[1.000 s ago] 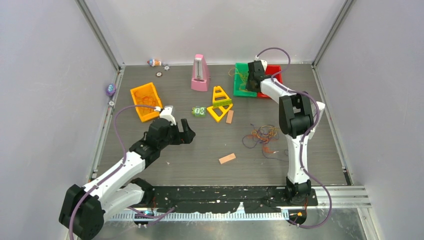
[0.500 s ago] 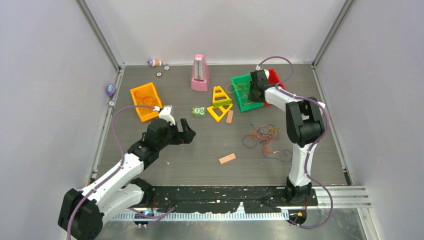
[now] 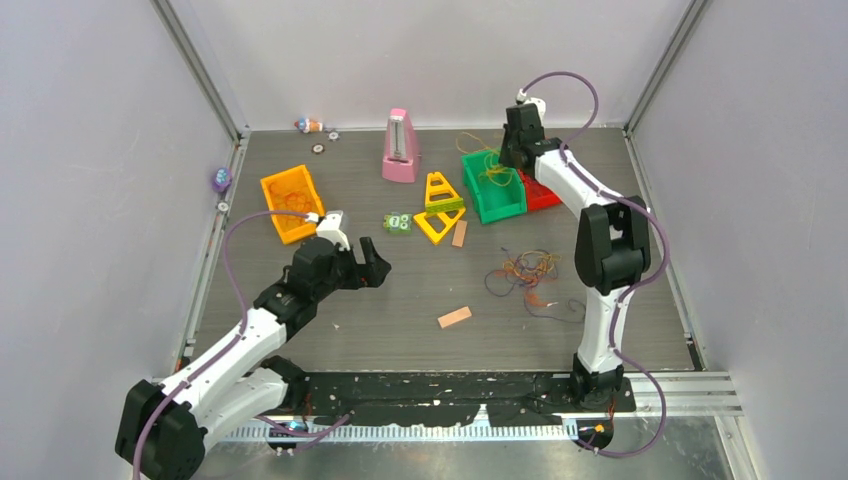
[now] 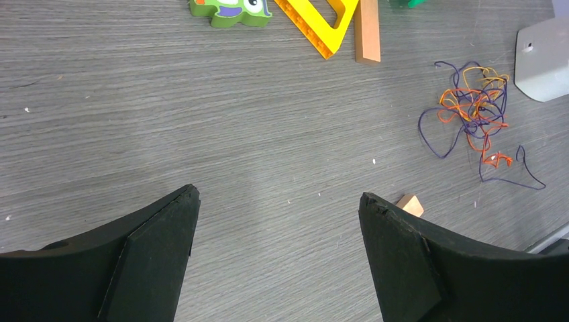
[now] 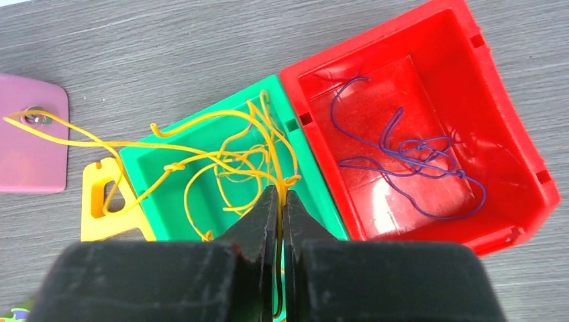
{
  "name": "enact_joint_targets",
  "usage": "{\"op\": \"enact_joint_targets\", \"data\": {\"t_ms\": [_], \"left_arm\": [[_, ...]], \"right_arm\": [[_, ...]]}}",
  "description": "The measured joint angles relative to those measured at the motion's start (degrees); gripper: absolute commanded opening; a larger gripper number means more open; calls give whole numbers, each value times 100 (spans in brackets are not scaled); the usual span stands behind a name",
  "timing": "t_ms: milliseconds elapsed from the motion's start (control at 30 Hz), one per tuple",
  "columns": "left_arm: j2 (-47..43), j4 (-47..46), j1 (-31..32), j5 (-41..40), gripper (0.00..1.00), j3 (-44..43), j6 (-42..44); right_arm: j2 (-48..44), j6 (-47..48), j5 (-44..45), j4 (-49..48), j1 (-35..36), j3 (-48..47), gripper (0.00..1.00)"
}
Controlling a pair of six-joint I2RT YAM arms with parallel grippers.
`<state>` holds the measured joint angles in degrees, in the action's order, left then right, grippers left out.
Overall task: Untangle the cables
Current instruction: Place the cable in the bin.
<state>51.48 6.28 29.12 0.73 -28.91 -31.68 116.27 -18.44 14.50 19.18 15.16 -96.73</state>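
Observation:
A small tangle of orange, yellow and purple cables (image 3: 527,272) lies on the table right of centre; it also shows in the left wrist view (image 4: 478,113). My right gripper (image 5: 280,198) is shut on a yellow cable (image 5: 201,157) and holds it above the green bin (image 5: 149,181), with loops trailing over the bin and out to the left. In the top view it (image 3: 512,152) is at the back, just right of centre. Purple cables (image 5: 412,161) lie in the red bin (image 5: 510,114). My left gripper (image 4: 278,201) is open and empty above bare table, left of the tangle.
An orange bin (image 3: 291,202) stands far left with orange strands in it. A pink metronome (image 3: 400,147), yellow triangles (image 3: 440,208), a green toy (image 3: 398,222) and two small wooden blocks (image 3: 455,317) lie mid-table. Small toys sit by the back left corner.
My right gripper has lifted and moved back from the bins, pulling the yellow cable up. The green bin has shifted and turned, together with the red one. The left arm has barely moved.

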Motion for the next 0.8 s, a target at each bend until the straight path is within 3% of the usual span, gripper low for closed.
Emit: {"op": "enact_joint_targets", "data": {"t_ms": [800], "left_arm": [[39,0,0,48,89,0,2]], "right_arm": [[-706,254,-68,96,-184,1158,5]]}}
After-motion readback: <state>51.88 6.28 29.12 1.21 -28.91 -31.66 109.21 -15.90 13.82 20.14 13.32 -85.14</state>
